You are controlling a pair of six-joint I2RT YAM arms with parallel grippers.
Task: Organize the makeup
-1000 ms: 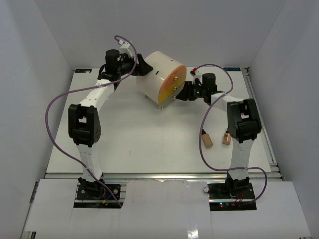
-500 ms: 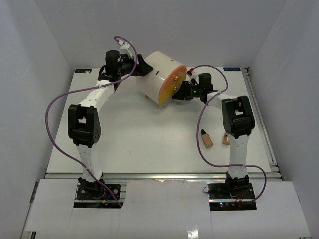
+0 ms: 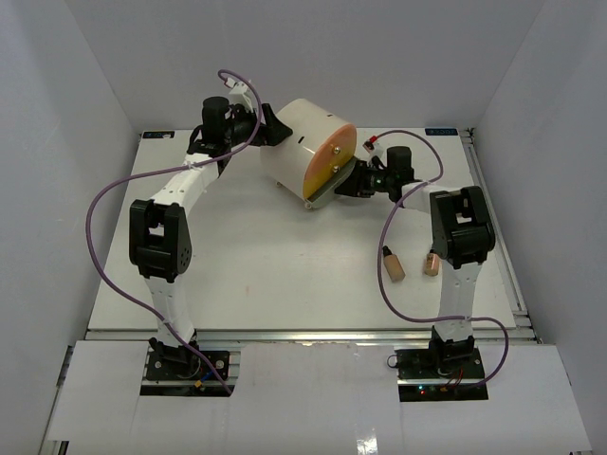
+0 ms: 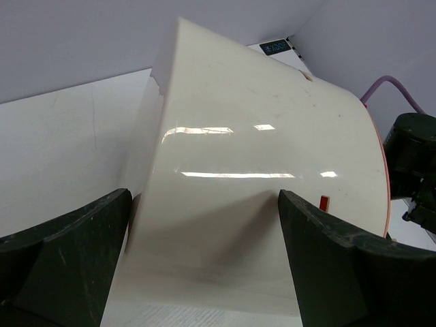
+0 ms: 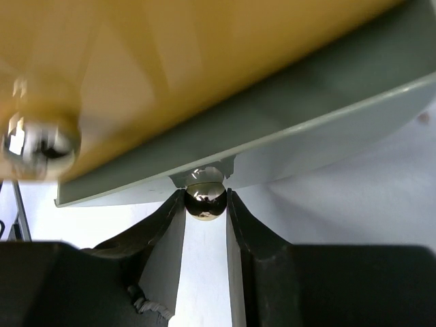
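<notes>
Our right claw (image 5: 206, 204) is closed narrow on a small shiny knob (image 5: 205, 199), one finger on either side of the ball. That knob belongs to the lower drawer (image 5: 286, 129) of the round cream box (image 3: 303, 147). The grey drawer tray shows below the orange-yellow front, so we judge it to be a little way open. A pinch on the knob is the only real handle the drawer offers, which explains the tight grip. A second knob (image 5: 41, 139) sits up and to the left on the same front, untouched. Our left claw (image 4: 204, 238) is spread wide at the back of the box, with the curved wall filling the gap between its fingers. We cannot tell whether the pads actually press on it. We take this as a brace, there so the box does not slide when the drawer is pulled. The box stands at the far middle of the desk (image 3: 266, 256). The makeup we can see lies well apart from it, on the near side and to the right. There a tan bottle (image 3: 392, 265) with a black cap lies on its side, and a second small tan piece (image 3: 432, 263) is half hidden by the right arm. We see no other makeup in these views. We judge that nothing is stowed yet, and opening the drawer is the step in hand.
</notes>
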